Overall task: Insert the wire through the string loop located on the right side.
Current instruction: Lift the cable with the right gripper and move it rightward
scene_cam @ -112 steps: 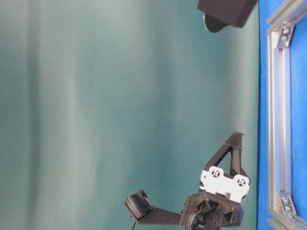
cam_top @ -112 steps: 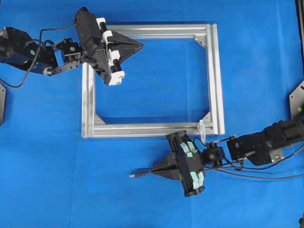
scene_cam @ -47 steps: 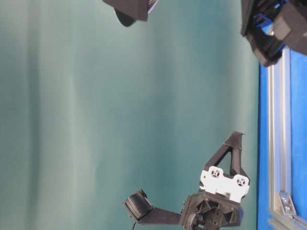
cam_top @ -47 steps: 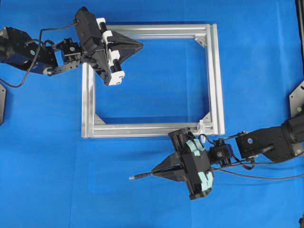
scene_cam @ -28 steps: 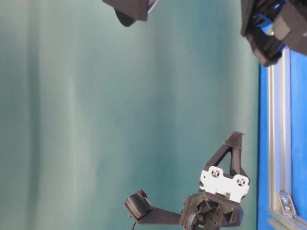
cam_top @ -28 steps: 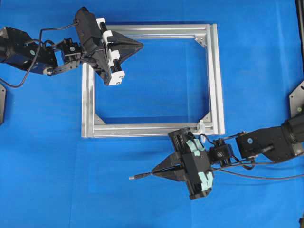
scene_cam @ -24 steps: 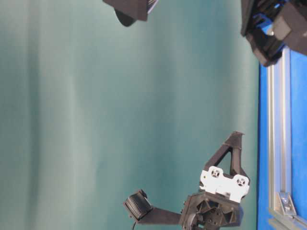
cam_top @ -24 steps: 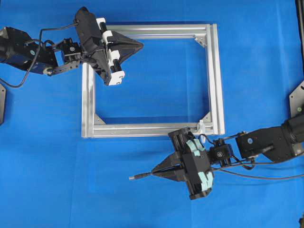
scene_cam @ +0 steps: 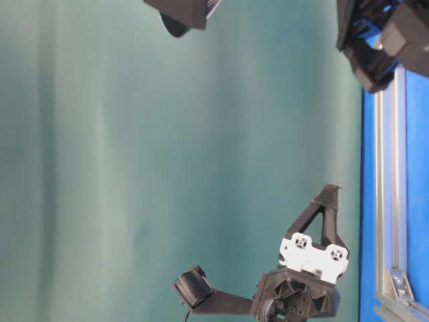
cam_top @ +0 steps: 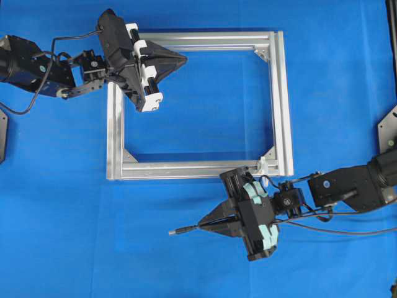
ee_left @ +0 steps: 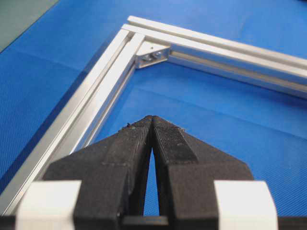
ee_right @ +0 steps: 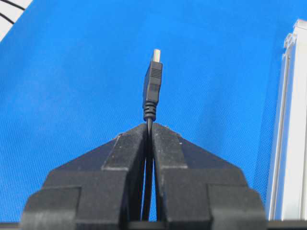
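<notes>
Only partly seen, right tool [ee_right: 149, 125] pinches the wire [ee_right: 152, 86] (left tool [ee_left: 152, 120] clenched empty).

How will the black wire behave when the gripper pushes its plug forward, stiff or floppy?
Probably stiff at the tip: the right gripper pinches the wire just behind the plug, and the short free end stands straight. Behind the fingertips the wire runs nearly straight back between the fingers, but that part is likely floppy and light.

Black arms [cam_top: 37, 65] with looped cables are seen; white blocks on the left gripper [cam_top: 180, 60], teal pads on the right gripper [cam_top: 205, 223].
</notes>
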Controlling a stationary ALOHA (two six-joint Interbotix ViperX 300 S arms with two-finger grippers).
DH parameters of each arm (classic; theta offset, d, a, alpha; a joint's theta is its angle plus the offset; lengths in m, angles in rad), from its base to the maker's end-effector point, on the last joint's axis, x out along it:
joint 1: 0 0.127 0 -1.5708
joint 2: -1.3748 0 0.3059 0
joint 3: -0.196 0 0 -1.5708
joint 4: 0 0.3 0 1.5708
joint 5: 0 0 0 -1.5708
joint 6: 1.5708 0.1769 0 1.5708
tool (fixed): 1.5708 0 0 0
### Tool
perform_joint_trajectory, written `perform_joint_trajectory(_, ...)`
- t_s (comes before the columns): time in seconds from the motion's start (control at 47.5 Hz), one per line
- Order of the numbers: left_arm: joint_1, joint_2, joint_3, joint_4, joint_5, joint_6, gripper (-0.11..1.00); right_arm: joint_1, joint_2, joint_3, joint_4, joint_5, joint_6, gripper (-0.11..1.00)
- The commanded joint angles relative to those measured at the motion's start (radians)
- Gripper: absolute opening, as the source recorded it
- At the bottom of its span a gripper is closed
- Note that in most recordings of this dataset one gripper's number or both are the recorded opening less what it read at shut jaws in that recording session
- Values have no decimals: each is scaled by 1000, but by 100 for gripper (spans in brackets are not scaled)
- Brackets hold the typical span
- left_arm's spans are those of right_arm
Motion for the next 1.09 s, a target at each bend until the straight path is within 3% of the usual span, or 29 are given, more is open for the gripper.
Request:
perform_joint_trajectory(0.0, 0, -31, -8, 3, -6, -2, 0, -2, -32, -8, -3, -3, 0, -2)
perform_joint_trajectory(0.4, 0, -31, -9, 3, -6, -2, 0, 12, -81, 57, 2, -3, 3, -2)
perform_joint_trajectory(0.884, 0, -31, -8, 3, -6, 0, 0, 40, -408, 422, 14, 3, 8, -2)
perform_joint_trajectory(1.074, 0, -31, -8, 3, -6, 0, 0, 40, -560, 532, 18, 106, 9, -2)
